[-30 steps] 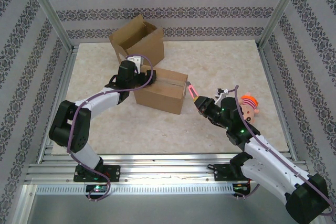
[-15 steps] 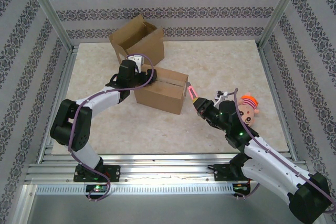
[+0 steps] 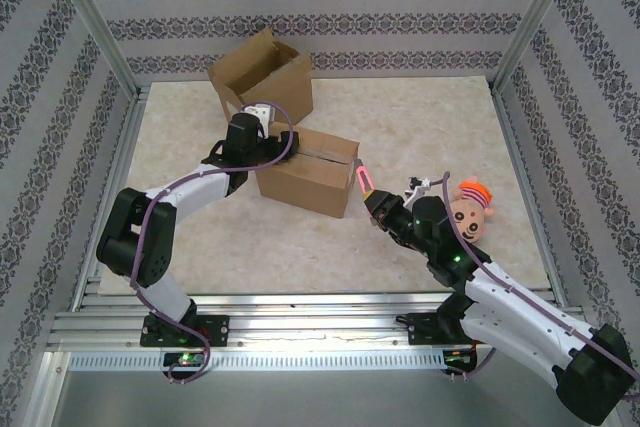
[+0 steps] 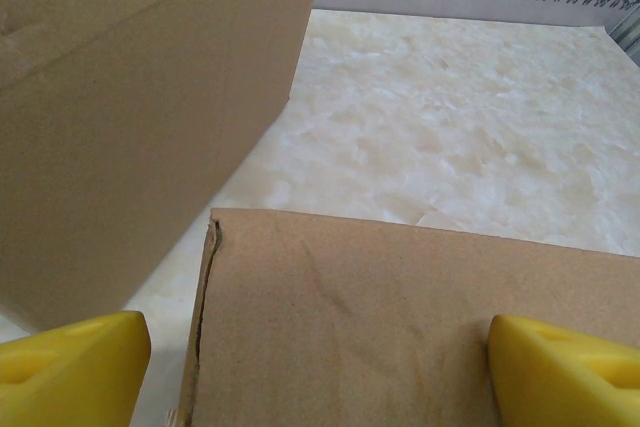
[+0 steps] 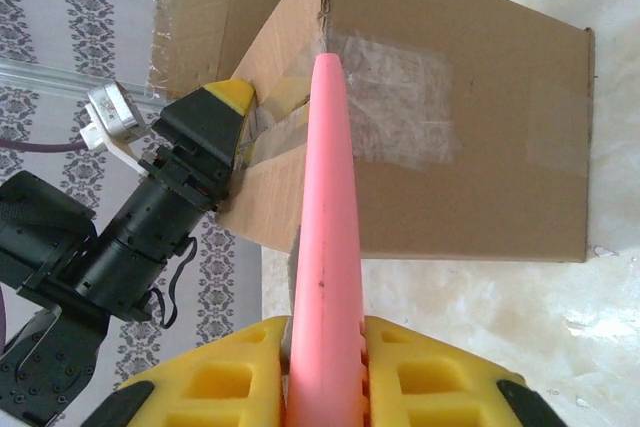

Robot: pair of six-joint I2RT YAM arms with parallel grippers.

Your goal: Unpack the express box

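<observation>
The express box (image 3: 305, 175) is lying taped shut, so unpacking is judged to be at its opening step: cutting the tape (image 5: 400, 117) and removing the contents are both remaining. Its contents are hidden. The left gripper (image 3: 278, 143) is straddling the box's left end, jaws spread wide and gripping nothing. The right gripper (image 5: 325, 342) is clamping a pink tool (image 5: 325, 207), which is pointing at the box's taped right end. An open carton (image 3: 262, 75) is standing behind the box, and its interior cannot be made out. A doll (image 3: 470, 209) is lying to the right of the box.
</observation>
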